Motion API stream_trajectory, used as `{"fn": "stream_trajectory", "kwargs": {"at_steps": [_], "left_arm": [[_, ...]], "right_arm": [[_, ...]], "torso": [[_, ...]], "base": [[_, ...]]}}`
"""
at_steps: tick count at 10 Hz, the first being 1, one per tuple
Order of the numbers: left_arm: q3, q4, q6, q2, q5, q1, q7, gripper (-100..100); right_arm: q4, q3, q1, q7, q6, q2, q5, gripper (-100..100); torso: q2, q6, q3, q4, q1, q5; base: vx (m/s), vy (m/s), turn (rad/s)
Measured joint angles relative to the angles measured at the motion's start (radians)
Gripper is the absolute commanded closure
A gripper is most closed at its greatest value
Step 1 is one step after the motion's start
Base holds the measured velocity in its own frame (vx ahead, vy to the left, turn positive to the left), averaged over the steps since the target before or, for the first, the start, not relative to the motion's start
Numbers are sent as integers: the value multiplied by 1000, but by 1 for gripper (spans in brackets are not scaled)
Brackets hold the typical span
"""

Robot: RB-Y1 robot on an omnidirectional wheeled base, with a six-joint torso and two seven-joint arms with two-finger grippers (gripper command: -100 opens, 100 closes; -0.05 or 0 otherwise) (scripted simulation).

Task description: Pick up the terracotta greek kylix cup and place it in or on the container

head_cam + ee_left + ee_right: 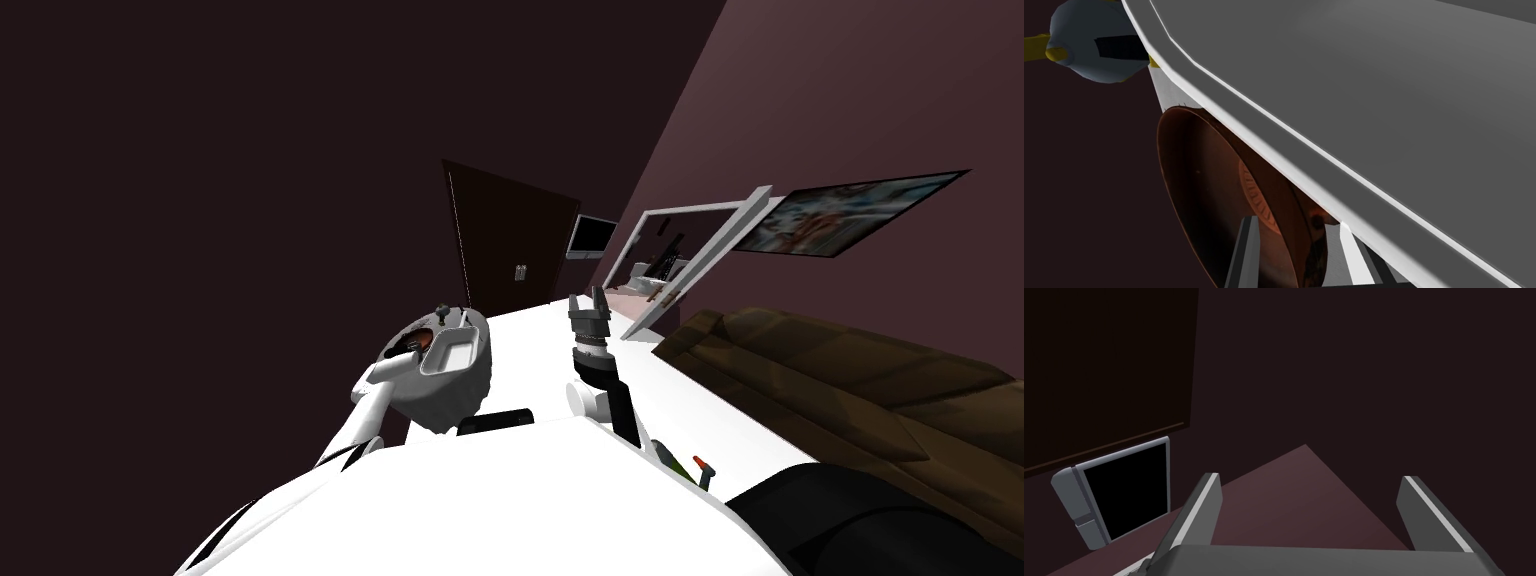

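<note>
The left gripper (1296, 222) is narrowed on the kylix cup (1214, 200), with one finger inside the reddish-brown bowl and the other outside its wall. The cup is on the round white table (455, 400) at my 11 o'clock, close against the white container (452, 352) at its 3 o'clock. The right gripper (586, 294) hangs raised at 12 o'clock, wide open and holding nothing. A brown sofa (850, 390) stands on the white floor (700, 400) at 3 o'clock. Farther off, a dark door (510, 250) closes 12 o'clock, with a small black screen (592, 236) just beside it. At 1 to 2 o'clock, a white frame (735, 235) and a picture (860, 205) hang on the maroon wall (850, 90).
</note>
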Motion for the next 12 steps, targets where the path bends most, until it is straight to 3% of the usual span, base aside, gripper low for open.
{"fn": "stream_trajectory", "kwargs": {"at_steps": [1,2,6,8,12], "left_arm": [[1,-1,2,0,1,1,-4,0],[1,-1,2,0,1,1,-3,100],[6,-23,12,34,-28,-7,1,100],[8,-57,31,76,-28,-3,-7,100],[16,-132,73,110,-75,-16,5,100]], "right_arm": [[0,0,0,0,0,0,0,0],[0,0,0,0,0,0,0,0],[0,0,0,0,0,0,0,0],[0,0,-1,0,0,0,0,0],[0,0,0,0,0,0,0,0]], "torso": [[0,0,0,0,0,0],[1,0,0,0,0,0],[17,-1,10,3,-2,-2],[21,0,13,6,-4,-4],[16,3,11,7,-11,-7]], "base": [[0,0,0],[-109,-16,-36],[-213,-28,-104],[-218,-24,-159],[-156,-83,-150]]}}
